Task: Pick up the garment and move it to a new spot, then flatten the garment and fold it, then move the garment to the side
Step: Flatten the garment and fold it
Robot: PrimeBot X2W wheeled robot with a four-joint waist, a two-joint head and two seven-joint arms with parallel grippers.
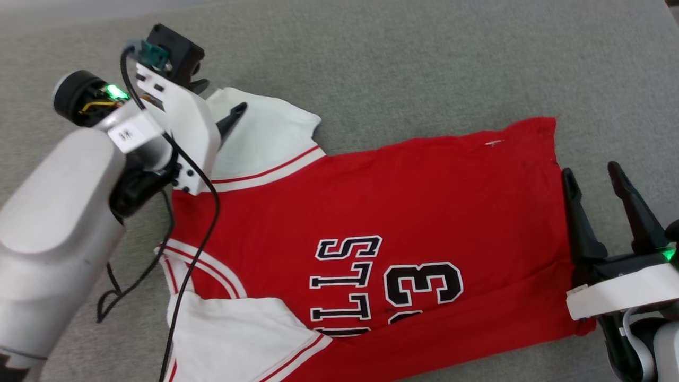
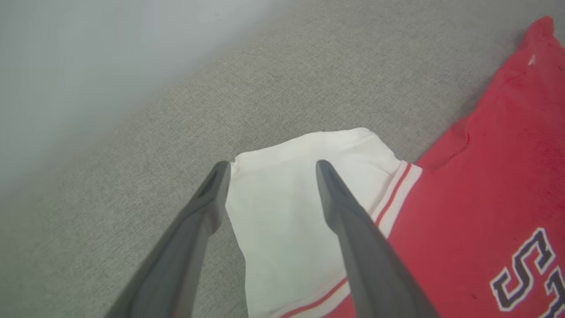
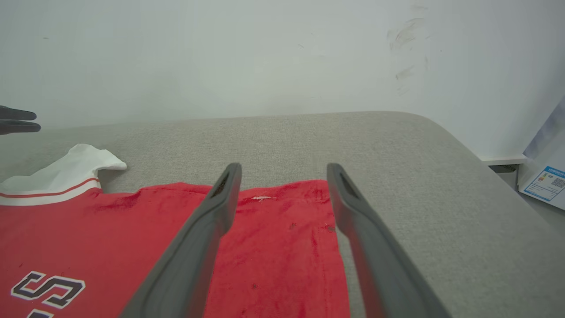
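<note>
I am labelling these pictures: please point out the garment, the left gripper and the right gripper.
garment (image 1: pixel 403 201), head view, red body cloth above the lettering
left gripper (image 2: pixel 272 164), left wrist view, midway between its fingertips
right gripper (image 3: pixel 284 166), right wrist view, midway between its fingertips

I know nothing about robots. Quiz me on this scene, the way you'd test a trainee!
1. True or false: the red shirt lies with its lettering facing up on the grey fabric surface.
2. The left end effector is over which part? A) white sleeve B) hem C) number
3. Fill in: the right end effector stands ____ (open or shut).
Key: 1 true; 2 A; 3 open.
</note>
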